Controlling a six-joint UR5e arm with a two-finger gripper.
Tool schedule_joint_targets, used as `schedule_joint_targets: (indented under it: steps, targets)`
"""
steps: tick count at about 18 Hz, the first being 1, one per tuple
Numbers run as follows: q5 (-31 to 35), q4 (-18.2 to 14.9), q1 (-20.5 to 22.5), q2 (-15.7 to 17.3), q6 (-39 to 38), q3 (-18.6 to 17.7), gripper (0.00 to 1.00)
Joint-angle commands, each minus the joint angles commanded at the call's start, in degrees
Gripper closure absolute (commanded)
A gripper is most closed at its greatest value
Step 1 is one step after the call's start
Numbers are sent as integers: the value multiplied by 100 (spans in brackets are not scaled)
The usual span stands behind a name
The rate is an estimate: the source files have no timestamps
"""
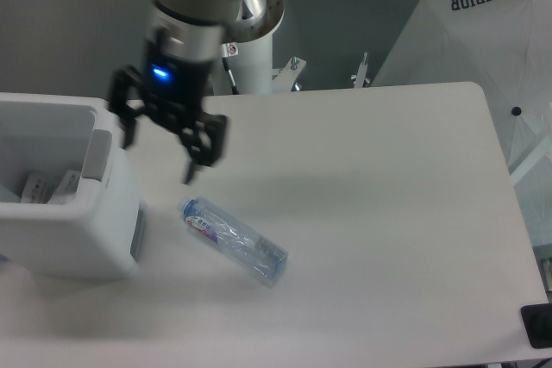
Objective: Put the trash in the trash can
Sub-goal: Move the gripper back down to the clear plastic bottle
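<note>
A crushed clear plastic bottle [233,240] with a blue cap and pink-blue label lies on the white table, cap toward the bin. The large white trash can [73,230] stands at the left edge, with a grey panel [100,153] on its right rim. A white wrapper with black print [47,187] lies inside the can. My gripper [159,154] hangs open and empty above the table, between the can's right rim and the bottle, a little above and left of the bottle's cap.
The arm's white base column [254,53] stands behind the table's far edge. A white umbrella-like reflector [483,32] stands at the back right. A dark object [539,325] sits at the table's front right corner.
</note>
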Motion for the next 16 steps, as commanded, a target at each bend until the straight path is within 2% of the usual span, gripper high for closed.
schedule_joint_targets:
  steps: [3,5,7,10,16]
  targets:
    - [9,-9,264,-255,-148,-62,0]
    - [157,0,265,-483,-630,-62,0]
    - [692,9,238,-720,-1411,-27,0]
    - [958,26,229,-1046,-2292,17,0]
    - [1178,18,-7,-1512,-3013,26,0]
